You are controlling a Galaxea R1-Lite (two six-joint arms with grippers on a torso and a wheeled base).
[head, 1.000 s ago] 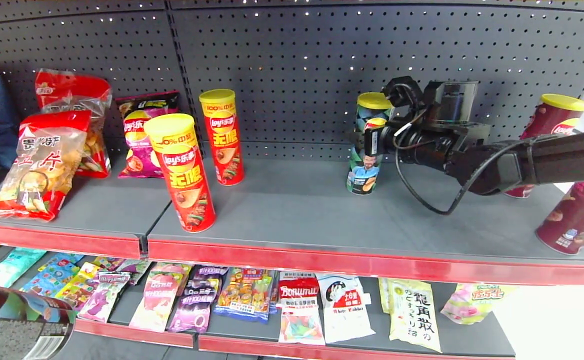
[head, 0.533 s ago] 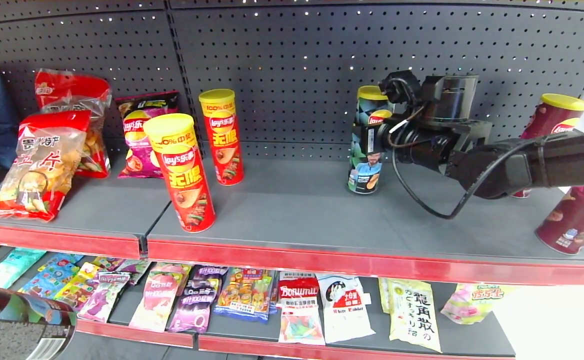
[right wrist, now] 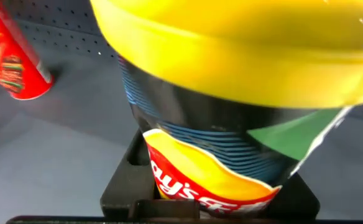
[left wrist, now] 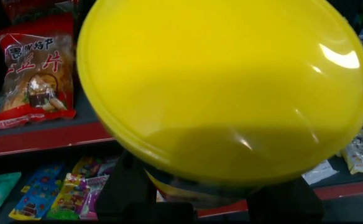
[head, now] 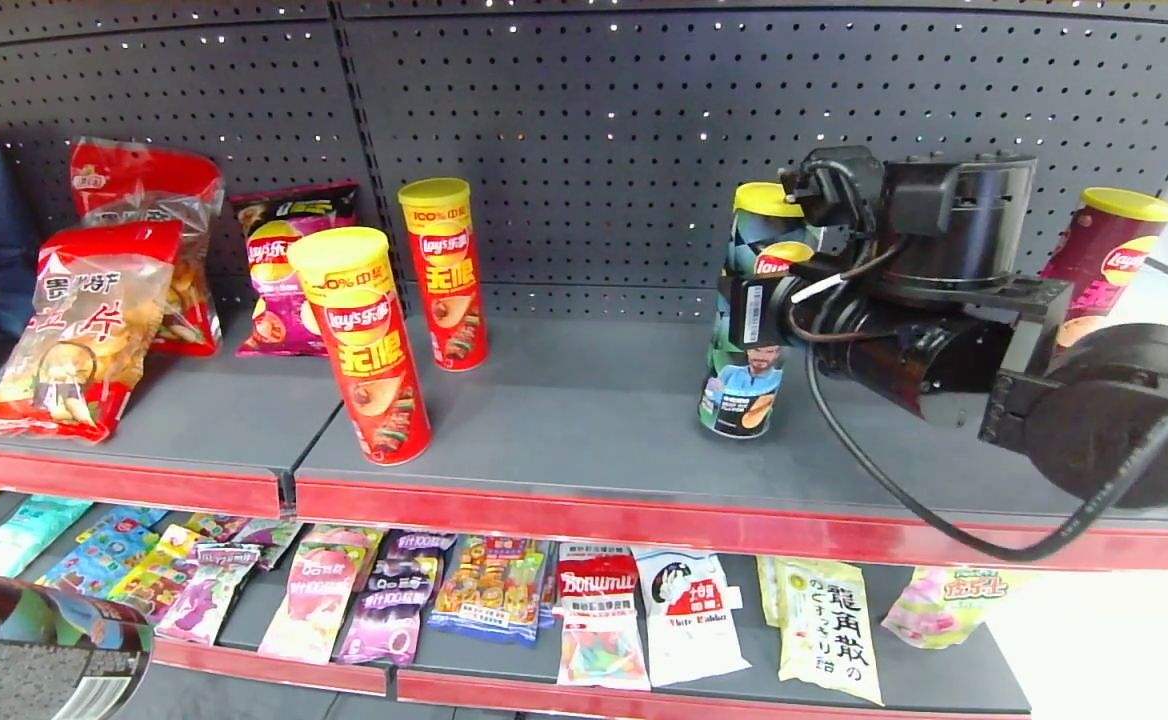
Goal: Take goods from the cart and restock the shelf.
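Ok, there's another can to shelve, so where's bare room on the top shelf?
Widest bare patch: the shelf board between the red cans and the blue can in the right gripper. Crowded: snack bags at the left end, maroon can and arm at the right.

1. A chip can (left wrist: 194, 188) with a big yellow lid (left wrist: 231, 81) sits between two dark fingers (left wrist: 122, 196).
2. A red snack bag (left wrist: 35, 71) lies on the shelf (left wrist: 41, 140) behind.
3. Bright candy bags (left wrist: 63, 193) lie lower down.

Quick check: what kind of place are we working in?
Probably a shop's snack aisle, or a mock-up: a pegboard-backed shelf with red edging, upright chip cans, candy bags on the tier below.
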